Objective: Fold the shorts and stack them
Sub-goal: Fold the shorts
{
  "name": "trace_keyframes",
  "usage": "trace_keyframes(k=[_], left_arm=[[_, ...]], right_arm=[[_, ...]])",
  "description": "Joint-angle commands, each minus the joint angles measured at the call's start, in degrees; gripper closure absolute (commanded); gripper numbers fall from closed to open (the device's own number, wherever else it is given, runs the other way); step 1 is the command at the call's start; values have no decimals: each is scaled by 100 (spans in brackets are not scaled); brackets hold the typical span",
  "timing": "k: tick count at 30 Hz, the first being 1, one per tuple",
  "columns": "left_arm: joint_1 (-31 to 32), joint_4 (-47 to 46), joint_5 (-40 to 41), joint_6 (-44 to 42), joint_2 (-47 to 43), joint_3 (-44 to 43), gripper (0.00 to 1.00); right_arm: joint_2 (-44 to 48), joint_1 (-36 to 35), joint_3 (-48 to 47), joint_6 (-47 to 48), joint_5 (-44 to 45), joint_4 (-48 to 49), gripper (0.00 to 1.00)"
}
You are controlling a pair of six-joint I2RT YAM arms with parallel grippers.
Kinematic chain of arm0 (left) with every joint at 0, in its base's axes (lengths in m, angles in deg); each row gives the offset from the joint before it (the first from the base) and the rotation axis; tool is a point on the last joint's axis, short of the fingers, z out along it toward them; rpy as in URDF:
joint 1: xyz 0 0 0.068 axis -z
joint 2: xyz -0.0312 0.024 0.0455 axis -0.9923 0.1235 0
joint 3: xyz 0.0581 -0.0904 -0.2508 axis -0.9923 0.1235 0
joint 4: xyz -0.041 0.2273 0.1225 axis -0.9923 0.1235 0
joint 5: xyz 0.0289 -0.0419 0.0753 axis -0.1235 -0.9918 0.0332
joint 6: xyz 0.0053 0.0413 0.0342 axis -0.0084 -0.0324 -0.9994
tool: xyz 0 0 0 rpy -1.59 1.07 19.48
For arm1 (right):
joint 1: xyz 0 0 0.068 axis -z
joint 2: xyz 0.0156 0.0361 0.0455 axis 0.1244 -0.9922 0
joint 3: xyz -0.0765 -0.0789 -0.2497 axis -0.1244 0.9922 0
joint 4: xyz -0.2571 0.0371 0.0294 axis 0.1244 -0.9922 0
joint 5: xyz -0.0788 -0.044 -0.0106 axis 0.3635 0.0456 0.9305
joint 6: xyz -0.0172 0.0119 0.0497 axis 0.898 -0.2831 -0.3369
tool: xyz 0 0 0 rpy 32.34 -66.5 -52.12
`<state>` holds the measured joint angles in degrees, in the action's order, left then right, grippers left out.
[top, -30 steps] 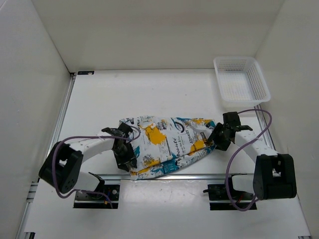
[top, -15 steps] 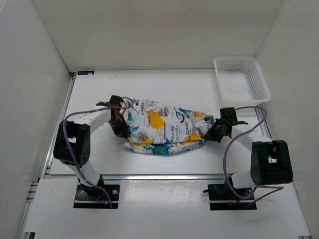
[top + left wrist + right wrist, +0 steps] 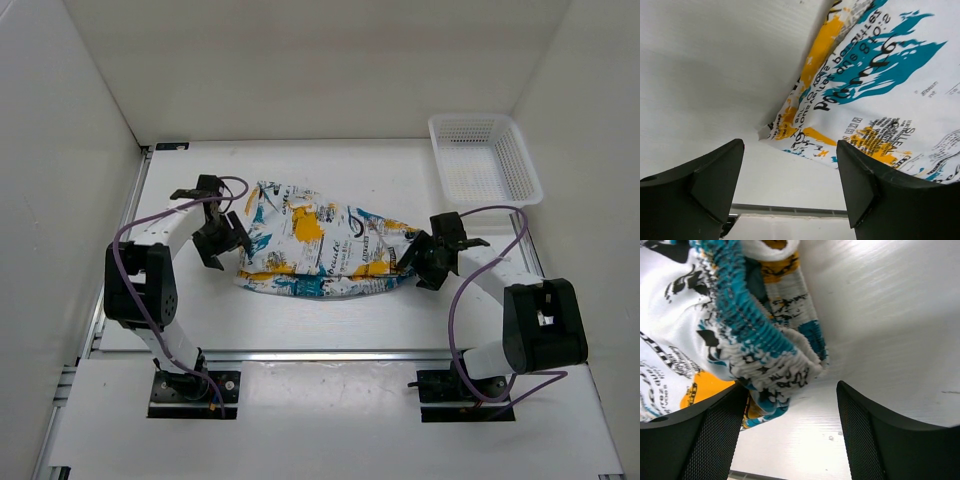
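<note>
The shorts (image 3: 320, 250), white with yellow, teal and black print, lie folded in a long flat bundle across the middle of the table. My left gripper (image 3: 222, 240) stands open just off their left end, with a leg hem corner (image 3: 771, 131) beyond the fingers and nothing between them. My right gripper (image 3: 425, 262) is open at the right end. The gathered teal waistband (image 3: 765, 347) hangs just above the gap, close to the left finger (image 3: 695, 435). Neither gripper holds the fabric.
A white plastic mesh basket (image 3: 485, 160) sits at the back right corner of the table. White walls enclose the table on three sides. A metal rail (image 3: 330, 352) runs along the table's near edge, in front of the arm bases.
Both grippers carried the shorts away from the near edge toward the table's middle, then opened and let go. The shorts now lie flat farther back; the left gripper has drawn off to the left.
</note>
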<state>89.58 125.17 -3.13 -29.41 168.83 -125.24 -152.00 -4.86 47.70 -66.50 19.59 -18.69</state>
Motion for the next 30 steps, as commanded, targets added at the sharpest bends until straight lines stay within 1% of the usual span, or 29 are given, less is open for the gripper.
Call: trace_keyframes(k=[1, 2, 6, 11, 12, 14, 15, 16, 18, 19, 24, 30], left_arm=[[-44, 3, 30, -174, -249, 107, 14], [-44, -58, 30, -174, -170, 108, 14], [-44, -182, 30, -306, 155, 160, 14], [-44, -235, -31, -359, 296, 160, 23], [-44, -235, -31, -359, 296, 160, 32], [-44, -288, -31, -359, 367, 55, 45], [-44, -288, -31, -359, 436, 55, 50], [17, -288, -31, -359, 541, -6, 61], [18, -288, -31, -359, 647, -77, 74], [18, -288, 56, -359, 726, -129, 89], [18, -288, 223, -359, 727, -253, 89], [-35, -165, 223, -359, 210, -490, 89]], right_arm=[[141, 6, -297, 304, 282, -190, 26], [141, 6, -376, 305, 283, -250, 26], [141, 6, -569, 437, 589, -453, 38], [193, 6, -683, 542, 740, -506, 55], [124, 6, -684, 542, 792, -506, 61], [62, 6, -746, 542, 792, -506, 71], [1, 6, -798, 603, 792, -506, 81], [0, 6, -798, 604, 792, -506, 85], [-62, 6, -921, 604, 792, -506, 93], [-62, 6, -921, 656, 792, -506, 99], [-9, 6, -1035, 709, 792, -567, 100], [96, 6, -1167, 815, 792, -681, 100]])
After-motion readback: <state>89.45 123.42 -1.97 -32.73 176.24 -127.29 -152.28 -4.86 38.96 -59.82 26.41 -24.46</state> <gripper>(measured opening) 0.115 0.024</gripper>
